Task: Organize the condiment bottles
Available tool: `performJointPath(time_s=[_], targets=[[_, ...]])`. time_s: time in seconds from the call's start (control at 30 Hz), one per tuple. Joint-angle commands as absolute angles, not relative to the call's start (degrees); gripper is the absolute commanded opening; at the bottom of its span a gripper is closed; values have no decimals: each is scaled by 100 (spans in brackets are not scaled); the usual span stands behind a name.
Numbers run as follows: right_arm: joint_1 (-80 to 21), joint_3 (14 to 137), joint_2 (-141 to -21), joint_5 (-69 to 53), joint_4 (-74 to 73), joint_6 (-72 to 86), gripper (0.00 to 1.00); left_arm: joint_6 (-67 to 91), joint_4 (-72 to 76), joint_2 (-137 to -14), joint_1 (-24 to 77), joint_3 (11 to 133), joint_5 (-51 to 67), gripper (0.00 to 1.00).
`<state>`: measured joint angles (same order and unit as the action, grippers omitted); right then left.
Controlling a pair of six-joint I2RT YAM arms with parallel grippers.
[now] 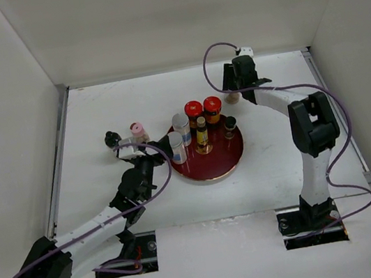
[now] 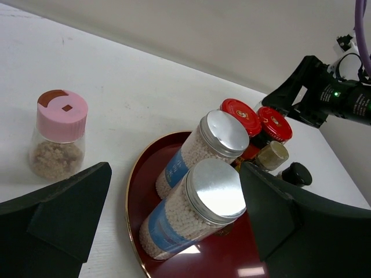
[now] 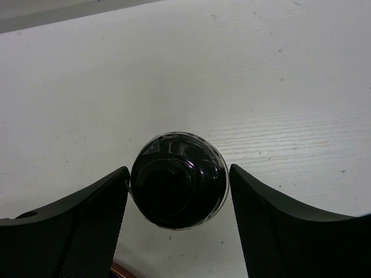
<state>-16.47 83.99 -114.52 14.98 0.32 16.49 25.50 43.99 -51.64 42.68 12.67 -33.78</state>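
The dark red tray (image 1: 218, 163) holds two silver-capped clear jars (image 1: 177, 147) (image 1: 181, 127), two red-capped jars (image 1: 193, 109) (image 1: 212, 106), a slim amber bottle (image 1: 203, 136) and a black-capped bottle (image 1: 230, 126). A pink-capped jar (image 1: 137, 130) and a black-capped bottle (image 1: 110, 138) stand on the table left of the tray. My left gripper (image 1: 164, 146) is wide open, with the nearer silver-capped jar (image 2: 197, 214) in front of it between the fingers. My right gripper (image 1: 233, 90) is open around another black-capped bottle (image 3: 178, 180) behind the tray. Its left finger touches the bottle and its right finger stands slightly apart.
White walls enclose the table on the left, back and right. The tray's rim (image 3: 116, 270) shows just below the right gripper. The pink-capped jar (image 2: 59, 139) stands left of the left gripper's finger (image 2: 58, 220).
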Motion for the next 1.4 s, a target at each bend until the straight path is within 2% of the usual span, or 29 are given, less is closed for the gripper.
performJointPath(time_s=[0.0,0.07,0.2,0.4,0.57,0.7,0.83,1.03,1.37], targets=[[-1595,8675,-11514,1441,62,1740,72,2637,4711,-5247,4214,1248,-3313,96],[-1621,8649,-11453,1476,44,1740,64,2646,4711,-5230,4214,1248,-3313,96],[-1621,8281,-10918,1669,421,1810,55,2646,4720,-5300,4197,1248,-3314,96],[-1876,7455,-9372,2135,773,1661,53,2637,4702,-5159,4197,1213,-3313,96],[-2306,6199,-7562,2443,993,1705,52,2637,4667,-5036,4188,1213,-3313,96],[-2982,5354,-6147,2470,792,1819,52,2602,4649,-4931,4241,1230,-3305,96],[-3852,4756,-5266,2479,274,2100,52,2628,4649,-4931,4223,1239,-3305,96],[-4943,3965,-5272,2531,210,2803,51,2566,4474,-4808,4188,1362,-3384,96],[-4874,3454,-6248,2812,1414,2461,52,2461,3639,-4798,4223,1749,-4139,95]])
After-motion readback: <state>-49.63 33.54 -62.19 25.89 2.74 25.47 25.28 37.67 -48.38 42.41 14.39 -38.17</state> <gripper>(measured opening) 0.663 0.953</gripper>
